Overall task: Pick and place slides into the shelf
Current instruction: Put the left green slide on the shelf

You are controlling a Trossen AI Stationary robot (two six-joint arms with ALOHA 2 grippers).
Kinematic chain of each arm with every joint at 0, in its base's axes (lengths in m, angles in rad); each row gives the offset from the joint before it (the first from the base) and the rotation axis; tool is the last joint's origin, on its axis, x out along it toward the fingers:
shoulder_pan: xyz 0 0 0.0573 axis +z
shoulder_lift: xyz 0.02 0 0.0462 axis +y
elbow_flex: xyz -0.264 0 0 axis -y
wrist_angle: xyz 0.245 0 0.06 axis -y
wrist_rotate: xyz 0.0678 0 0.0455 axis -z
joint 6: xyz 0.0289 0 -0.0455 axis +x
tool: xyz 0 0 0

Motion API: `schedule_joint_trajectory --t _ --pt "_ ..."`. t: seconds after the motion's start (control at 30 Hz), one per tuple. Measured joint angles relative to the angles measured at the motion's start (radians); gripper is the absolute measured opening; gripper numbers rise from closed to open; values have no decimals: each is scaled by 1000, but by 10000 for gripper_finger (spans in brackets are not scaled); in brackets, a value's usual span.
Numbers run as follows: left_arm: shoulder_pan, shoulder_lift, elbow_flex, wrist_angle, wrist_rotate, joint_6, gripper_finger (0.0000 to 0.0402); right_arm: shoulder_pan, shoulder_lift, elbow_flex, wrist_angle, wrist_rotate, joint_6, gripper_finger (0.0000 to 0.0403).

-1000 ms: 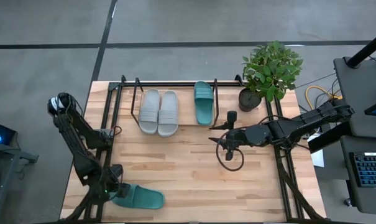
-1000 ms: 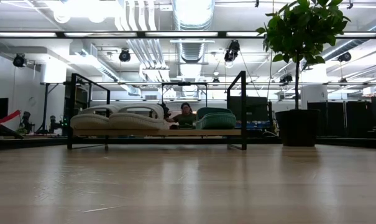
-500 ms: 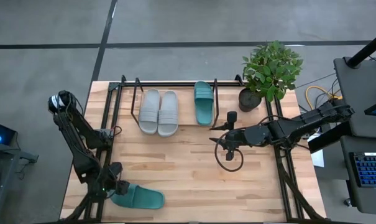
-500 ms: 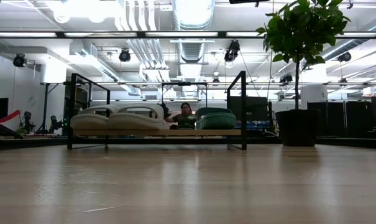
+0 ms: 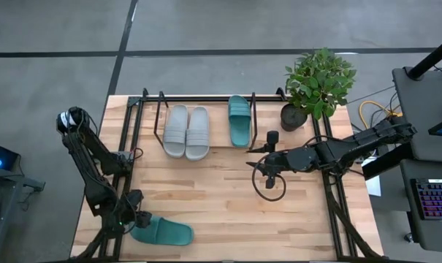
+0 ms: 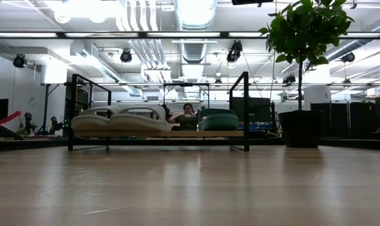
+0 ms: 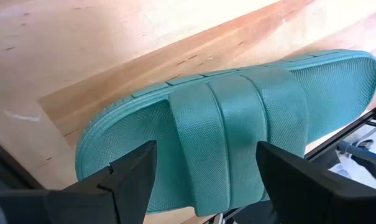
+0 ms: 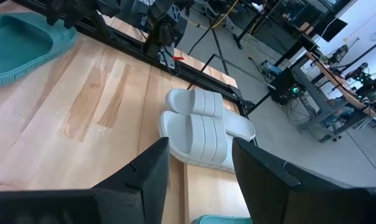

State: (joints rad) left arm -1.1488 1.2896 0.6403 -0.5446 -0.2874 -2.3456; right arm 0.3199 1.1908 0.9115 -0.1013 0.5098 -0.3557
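Left gripper [image 5: 136,221] lower left, fingers spread over teal slide [image 5: 162,232], no grasp yet. Step: picking last slide; next, clamp and lift. Shelf [image 5: 206,97] top centre holds three. Right gripper [image 5: 267,174] centre-right, spread, empty.

Teal slide's [image 7: 237,130] heel inside table edge [image 7: 144,68]

Dark jointed arms — black cabling; black fingers [image 7: 135,177]
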Motion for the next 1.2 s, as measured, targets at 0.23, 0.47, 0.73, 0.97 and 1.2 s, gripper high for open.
schedule_joint_trajectory --t 0.23,0.47,0.73,0.97,1.2 --pt "0 0 0 0 -6 -1 258 0 0 0 0 0 8 166" --pt "2 46 15 -20 -5 8 258 0 0 0 0 0 9 166" --pt "2 143 84 -99 -31 45 258 0 0 0 -21 12 35 167" --pt "13 188 109 197 -460 133 258 0 -1 0 -22 18 34 167" --pt "21 250 73 367 -457 197 258 -2 -3 -2 -17 18 23 167"
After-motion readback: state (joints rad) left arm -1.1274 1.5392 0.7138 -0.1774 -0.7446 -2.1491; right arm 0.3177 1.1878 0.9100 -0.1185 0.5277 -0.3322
